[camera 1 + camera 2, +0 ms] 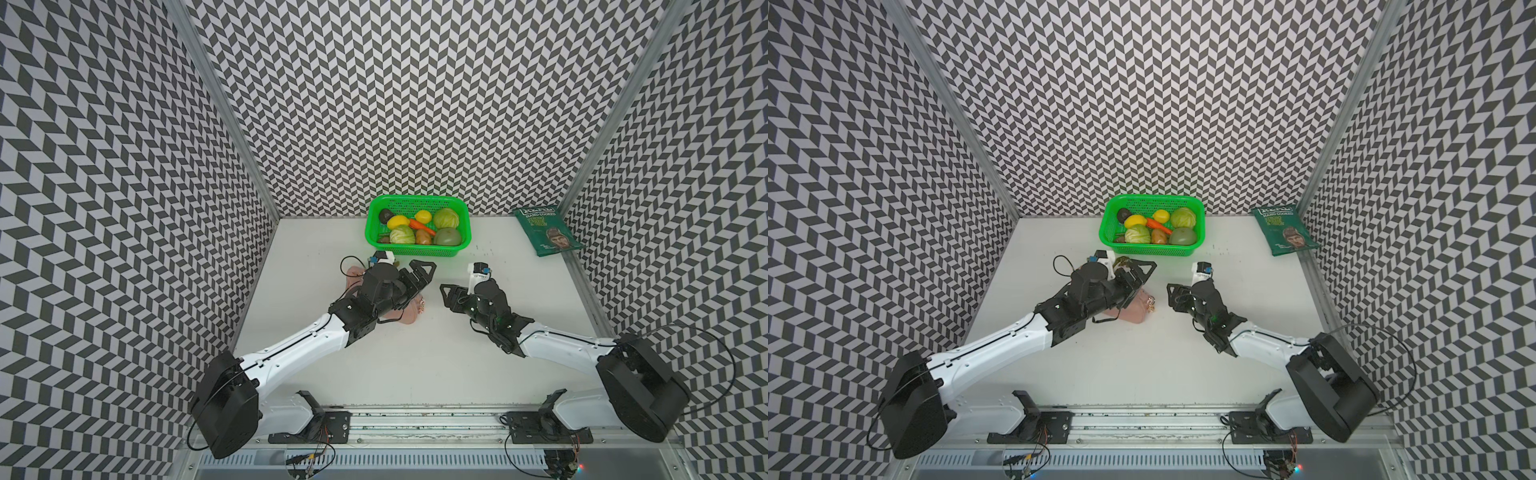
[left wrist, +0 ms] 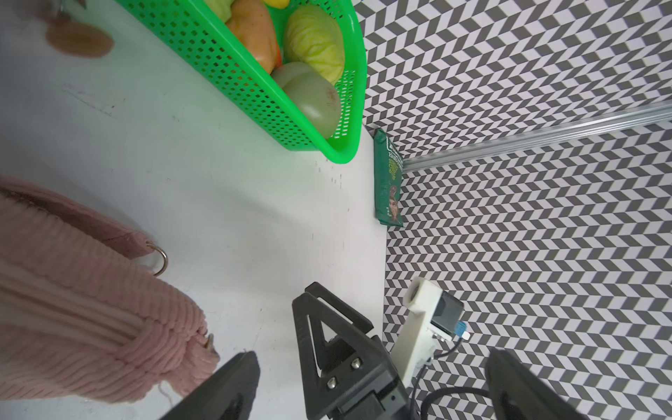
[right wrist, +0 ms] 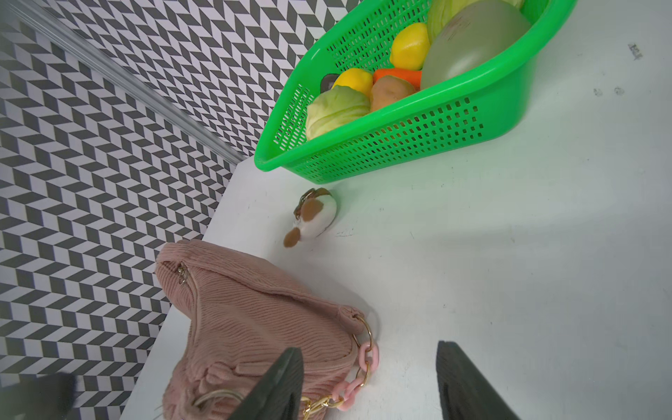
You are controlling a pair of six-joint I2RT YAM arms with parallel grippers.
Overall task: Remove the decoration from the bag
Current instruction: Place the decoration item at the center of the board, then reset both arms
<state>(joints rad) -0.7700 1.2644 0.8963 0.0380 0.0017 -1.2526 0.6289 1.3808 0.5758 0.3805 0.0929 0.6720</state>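
Plainly, the decoration lies by itself on the tabletop, apart from the bag and no longer clipped to it. It is a small white plush with brown patches. It rests between the bag and the green basket, near the basket corner that faces the tabletop's left edge. In both top views it is almost wholly hidden behind the left arm's wrist camera.

The bag, of pink ribbed fabric, lies left of the tabletop's middle. The left arm's wrist is over it, so only its two ends show from above. A gold ring and a chain of pink and gold links hang off the end that faces the tabletop's middle.

The left gripper hangs by the bag's far side, its fingers spread wide with nothing between them. One finger is just beside the fabric; I cannot tell whether it touches.

The right gripper is near the tabletop's middle, pointing toward the bag but apart from it. Its fingers are parted and empty, and the chain lies on the tabletop beneath the gap.

The basket stands at the middle of the far edge, filled with toy vegetables. A dark green crisp packet lies in the far right corner.
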